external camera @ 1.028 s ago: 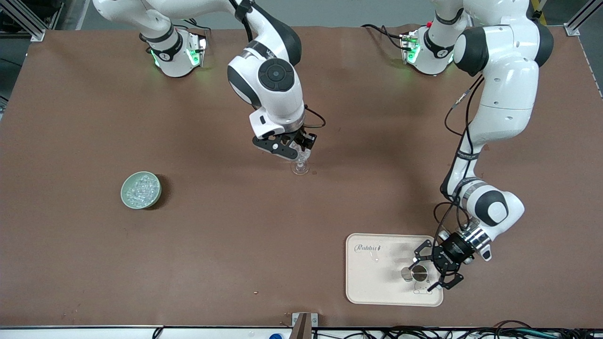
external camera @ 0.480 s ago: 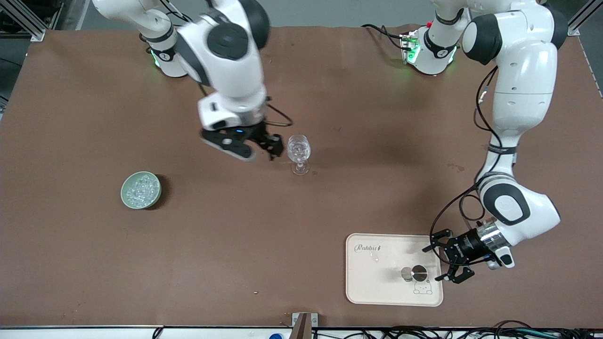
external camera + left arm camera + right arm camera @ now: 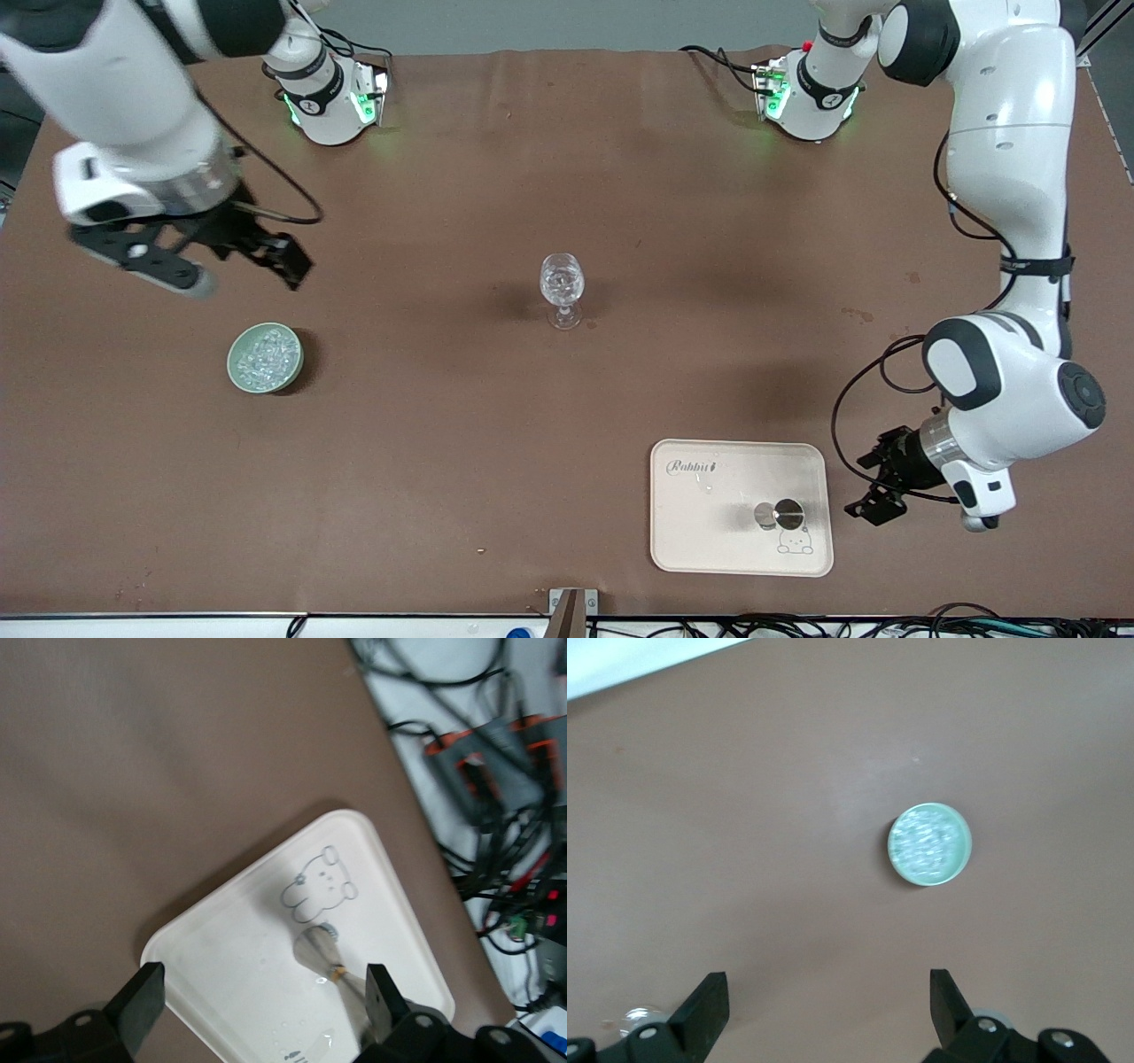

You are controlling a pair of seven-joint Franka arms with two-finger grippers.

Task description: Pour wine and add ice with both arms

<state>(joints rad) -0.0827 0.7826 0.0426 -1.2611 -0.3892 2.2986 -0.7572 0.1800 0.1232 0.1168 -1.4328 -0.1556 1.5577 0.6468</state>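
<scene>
Standing upright near the middle of the brown table (image 3: pixel 461 425), the clear stemmed wine glass (image 3: pixel 562 291) serves as the landmark, and nothing touches it. The heap of small clear ice chunks (image 3: pixel 264 354) is held in a pale green round bowl (image 3: pixel 236 370), well apart from the glass, toward the right arm's end and a little nearer the front camera. The right arm's black two-fingered gripper (image 3: pixel 208 257) is held in the air with its fingers spread and empty, over bare table beside the bowl. The left arm's black gripper (image 3: pixel 877 483), also spread wide and empty, hangs just beside the cream rectangular tray (image 3: pixel 709 532), which bears a small round metal item (image 3: pixel 778 512).
</scene>
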